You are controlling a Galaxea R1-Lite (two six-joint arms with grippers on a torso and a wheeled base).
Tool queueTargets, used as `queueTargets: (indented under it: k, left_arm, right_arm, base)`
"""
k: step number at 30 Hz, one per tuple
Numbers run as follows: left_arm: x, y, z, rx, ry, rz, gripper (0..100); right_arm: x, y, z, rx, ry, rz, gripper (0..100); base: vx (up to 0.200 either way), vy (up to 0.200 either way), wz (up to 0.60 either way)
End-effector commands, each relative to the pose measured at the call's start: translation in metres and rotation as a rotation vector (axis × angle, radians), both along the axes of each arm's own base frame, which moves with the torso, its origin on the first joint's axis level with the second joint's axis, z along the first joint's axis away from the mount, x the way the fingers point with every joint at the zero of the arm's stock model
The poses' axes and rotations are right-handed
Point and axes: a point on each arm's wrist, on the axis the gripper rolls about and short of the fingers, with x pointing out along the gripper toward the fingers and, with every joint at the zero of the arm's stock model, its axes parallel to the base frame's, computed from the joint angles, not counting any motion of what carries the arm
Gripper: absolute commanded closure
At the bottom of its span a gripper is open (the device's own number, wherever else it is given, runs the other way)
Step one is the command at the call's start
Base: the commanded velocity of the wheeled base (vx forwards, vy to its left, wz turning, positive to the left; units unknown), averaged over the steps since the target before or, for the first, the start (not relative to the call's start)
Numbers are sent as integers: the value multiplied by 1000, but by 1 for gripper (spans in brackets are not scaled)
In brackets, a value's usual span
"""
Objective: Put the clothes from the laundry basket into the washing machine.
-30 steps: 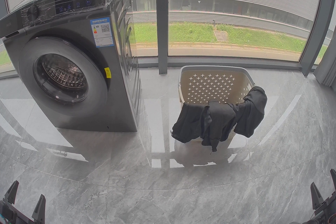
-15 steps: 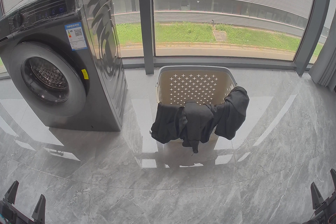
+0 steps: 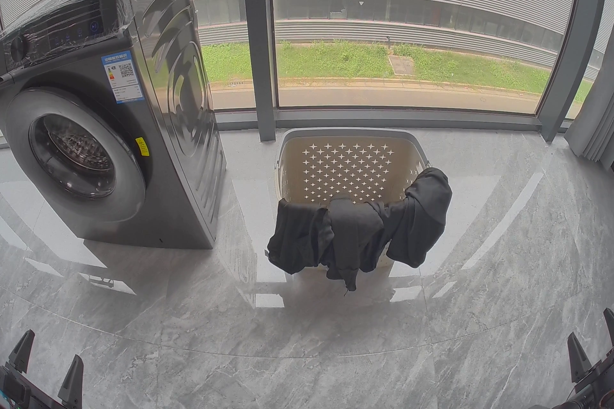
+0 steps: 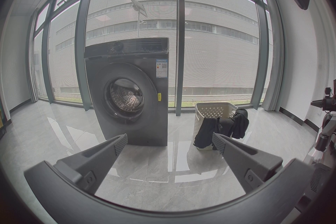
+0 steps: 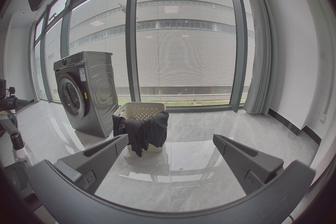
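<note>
Dark clothes (image 3: 358, 231) hang over the near rim of the laundry basket (image 3: 348, 170); the washing machine (image 3: 109, 110) stands to its left. The left gripper (image 4: 168, 138) and right gripper (image 5: 169, 138), both released and empty, sit well short of it.

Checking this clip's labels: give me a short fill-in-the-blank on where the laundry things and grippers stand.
The clothes hang over the laundry basket's front ___.
The laundry basket stands to the robot's ___ of the washing machine.
The left gripper and right gripper are both ___, holding nothing.
Missing: rim; right; open.
</note>
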Motion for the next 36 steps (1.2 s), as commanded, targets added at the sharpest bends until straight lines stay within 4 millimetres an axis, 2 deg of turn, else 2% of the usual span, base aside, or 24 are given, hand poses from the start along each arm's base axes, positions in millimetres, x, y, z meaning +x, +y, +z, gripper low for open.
queueTargets:
  k: [1,9,18,33,36]
  left_arm:
    - [0,0,-5,-2,-2,0,0]
    - [0,0,-5,-1,-2,0,0]
    - [0,0,-5,-1,-2,3,0]
    - [0,0,-5,1,0,3,0]
    - [0,0,-5,2,-2,3,0]
  right_arm:
    - [1,0,-5,0,8,1,0]
    - [0,0,-5,0,7,1,0]
    - [1,0,-5,0,8,1,0]
    - [1,0,-5,0,8,1,0]
    - [1,0,-5,0,8,1,0]
  base:
    - [200,0,0]
    - [200,0,0]
    - [0,0,0]
    - [0,-200,0]
    - [0,0,0]
